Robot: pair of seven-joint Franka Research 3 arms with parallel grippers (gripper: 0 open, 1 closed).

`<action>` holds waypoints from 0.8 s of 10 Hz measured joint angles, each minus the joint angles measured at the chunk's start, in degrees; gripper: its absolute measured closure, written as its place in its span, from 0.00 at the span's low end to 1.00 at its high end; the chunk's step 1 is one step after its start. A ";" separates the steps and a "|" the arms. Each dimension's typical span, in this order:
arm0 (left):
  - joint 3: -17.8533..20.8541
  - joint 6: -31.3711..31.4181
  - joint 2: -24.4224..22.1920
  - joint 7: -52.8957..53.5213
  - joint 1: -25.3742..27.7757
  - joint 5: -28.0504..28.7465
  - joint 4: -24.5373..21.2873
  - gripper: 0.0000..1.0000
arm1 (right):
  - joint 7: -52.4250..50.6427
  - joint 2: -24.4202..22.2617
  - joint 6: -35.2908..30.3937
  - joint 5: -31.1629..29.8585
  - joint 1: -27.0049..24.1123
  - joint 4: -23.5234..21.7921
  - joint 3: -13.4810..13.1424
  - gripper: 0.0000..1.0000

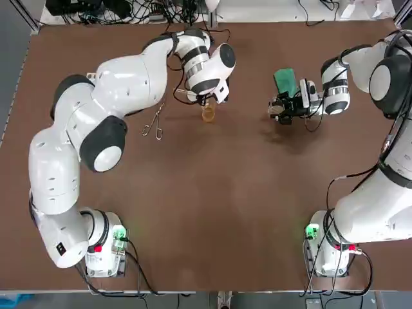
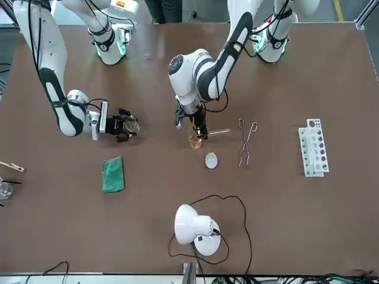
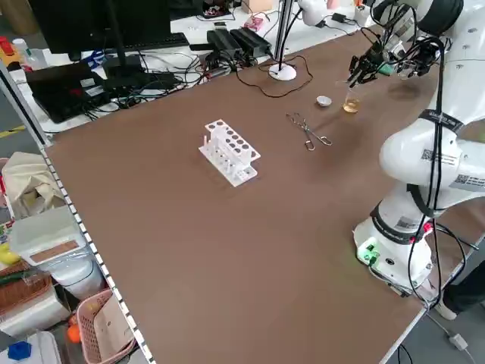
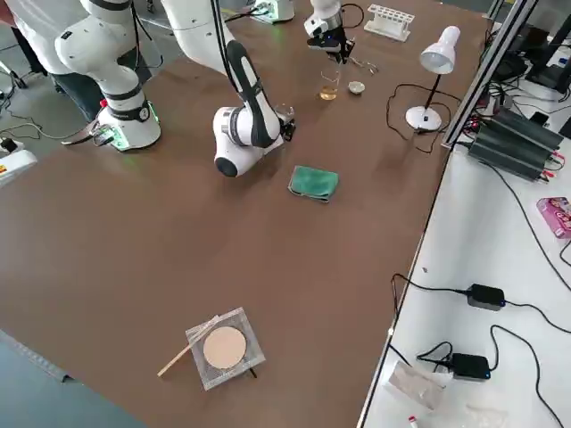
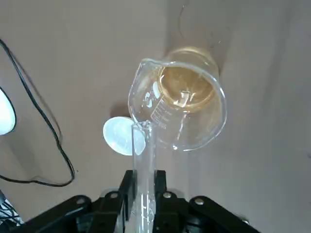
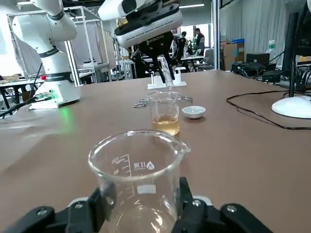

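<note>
Centrally on the brown counter, the left gripper hangs directly above a small beaker of amber liquid. Its fingers are nearly closed, clamping a glass test tube. The tube is tilted, and its open end lies at the beaker's rim. Whether glass touches glass cannot be told. The beaker stands upright and is about one-third full.

In the overhead view, the right gripper lies at 3 o'clock of the amber beaker, well apart from it, with its wrist turned so that the fingers point sideways toward the left arm. These fingers are spread to the width of an empty graduated beaker and grip it by its wall. The beaker is held upright, spout toward the right in the right wrist view. Whether its base rests on the counter cannot be told.

Surrounding items:
- A folded green cloth lies at 12 o'clock of the right gripper, just beside it.
- Metal tongs lie at 9 o'clock of the amber beaker.
- In the front view, a small white dish sits near the amber beaker at 4 o'clock.
- In the same view, a white test-tube rack lies far off at 3 o'clock, and a white desk lamp stands at 6 o'clock.
</note>
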 joint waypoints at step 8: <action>0.03 -2.26 0.21 -2.13 -0.12 0.02 1.67 0.78 | 0.00 0.00 -0.03 0.03 0.00 0.04 0.00 0.41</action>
